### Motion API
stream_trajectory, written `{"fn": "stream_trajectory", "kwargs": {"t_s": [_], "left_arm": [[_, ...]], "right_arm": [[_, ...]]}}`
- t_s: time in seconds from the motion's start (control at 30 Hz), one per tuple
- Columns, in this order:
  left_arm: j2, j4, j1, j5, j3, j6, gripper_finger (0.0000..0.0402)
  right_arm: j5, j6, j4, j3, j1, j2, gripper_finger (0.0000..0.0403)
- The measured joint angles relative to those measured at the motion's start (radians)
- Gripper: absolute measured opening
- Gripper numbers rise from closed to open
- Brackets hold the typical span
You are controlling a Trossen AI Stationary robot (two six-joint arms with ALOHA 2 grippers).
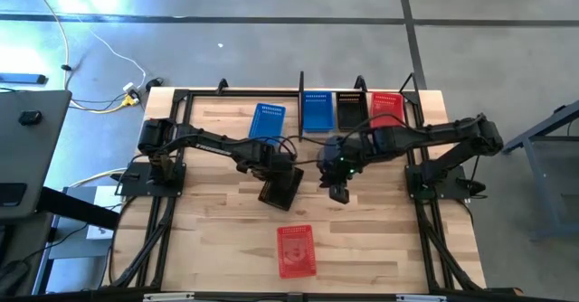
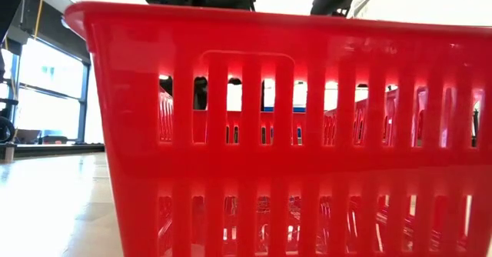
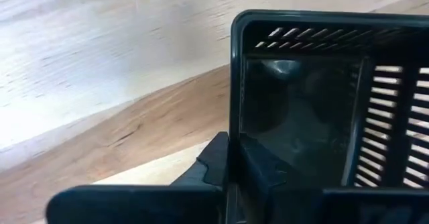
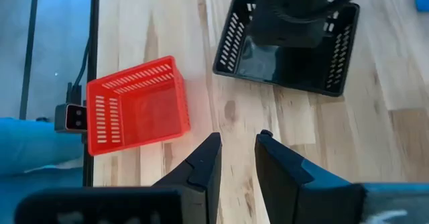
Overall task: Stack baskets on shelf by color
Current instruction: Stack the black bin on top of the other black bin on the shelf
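Observation:
A black basket (image 1: 282, 193) sits on the wood table near its middle, and my left gripper (image 1: 279, 177) reaches down into it, shut on one wall. My right gripper (image 4: 238, 157) hangs open to the right of it above bare table, with nothing between its fingers. A red basket (image 1: 296, 250) stands near the front edge, its bottom on the table, and fills the low view (image 2: 292, 134). A blue basket (image 1: 267, 121) lies on the table toward the back. The shelf (image 1: 362, 89) at the far edge carries a blue (image 1: 316, 110), a black (image 1: 350, 110) and a red basket (image 1: 385, 106) side by side. My left gripper pinches one upright wall of the black basket (image 3: 234, 103) at its rim, one finger (image 3: 268, 177) inside the basket and the other (image 3: 218, 163) outside. The fingers come from above, pointing down. The basket stands upright with its bottom on the table.
The dark frames of the arm bases (image 1: 154, 171) run along the table's left and right sides. Bare wood lies between the black basket and the red one (image 4: 134, 110). Beyond the table are grey floor and cables.

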Motion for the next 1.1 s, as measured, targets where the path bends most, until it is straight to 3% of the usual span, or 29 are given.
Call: {"fn": "stream_trajectory", "kwargs": {"t_s": [0.23,0.6,1.1], "left_arm": [[0.0,0.012,0.0,0.014,0.018,-0.035,0.0009],[-0.001,-0.07,0.018,-0.03,0.209,0.005,0.0005],[-0.001,-0.094,0.077,-0.059,0.383,0.047,0.0005]], "right_arm": [[-0.007,-0.103,0.032,0.0,0.033,0.0,0.0078],[0.001,-0.322,0.139,0.0,0.057,0.0,0.0081],[0.089,-0.358,0.133,0.0,0.057,0.0,0.0153]]}}
